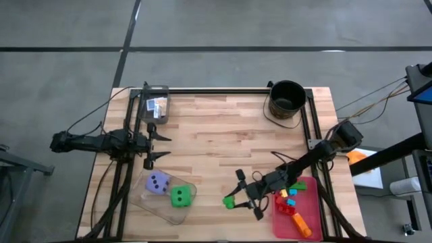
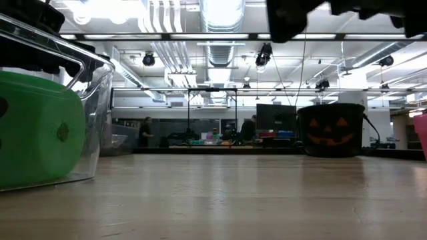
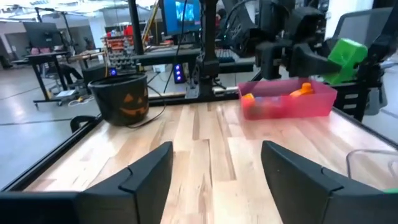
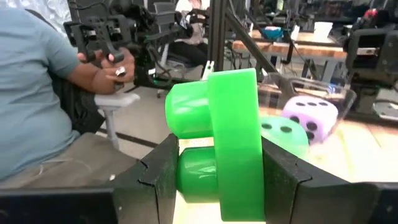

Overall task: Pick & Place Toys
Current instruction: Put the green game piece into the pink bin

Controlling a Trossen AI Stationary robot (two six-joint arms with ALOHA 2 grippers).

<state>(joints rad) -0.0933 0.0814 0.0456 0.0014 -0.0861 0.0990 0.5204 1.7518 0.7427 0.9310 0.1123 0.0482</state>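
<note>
My right gripper is shut on a green plastic brick above the table, between a clear container and the flat pink tray. The clear container holds a purple dotted die and a green dotted die, which also show in the right wrist view beyond the brick. Several red, orange, yellow and teal bricks lie in the pink tray. My left gripper is open and empty at the table's left, fingers pointing right. My right gripper pinches the green brick between its two fingers, one finger on the brick's flat side and the other on the side with the round studs. The fingers come roughly level from the table's right. The brick is lifted clear of the table.
The black round bucket with a pumpkin face stands at the far right. A second clear container with small card packs sits at the far left. A person sits beyond the table's near side. Bare wood lies in the table's middle.
</note>
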